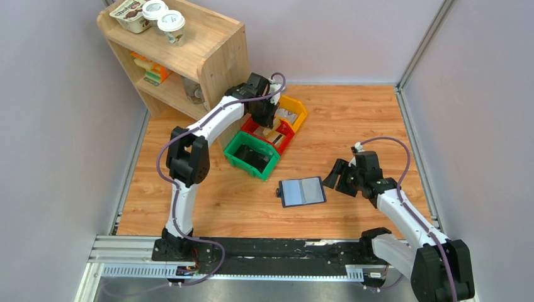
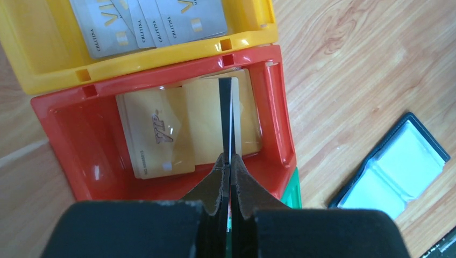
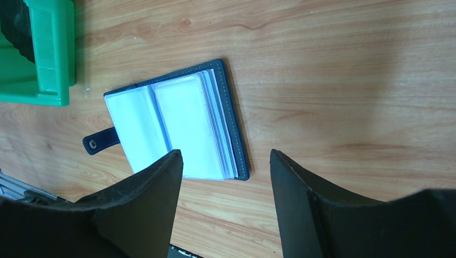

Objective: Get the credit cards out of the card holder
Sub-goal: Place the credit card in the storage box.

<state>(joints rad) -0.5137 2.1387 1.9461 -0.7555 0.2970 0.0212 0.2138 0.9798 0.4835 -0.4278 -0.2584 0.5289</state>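
My left hand (image 2: 230, 167) is clenching one credit card (image 2: 230, 121) edge-on over the red bin (image 2: 64, 156), where gold credit cards (image 2: 156, 137) are already lying. Silver cards (image 2: 156, 21) are filling the yellow bin (image 2: 48, 75). The card holder (image 1: 303, 192) is lying open on the worktop (image 1: 378, 126), its showing sleeves seemingly empty, though other pages may be hiding more. My right hand (image 1: 332, 179) is hovering released just beside it, with nothing blocking.

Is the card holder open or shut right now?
Open: the card holder lies spread flat on the table, clear sleeves facing up, strap tab unfastened.
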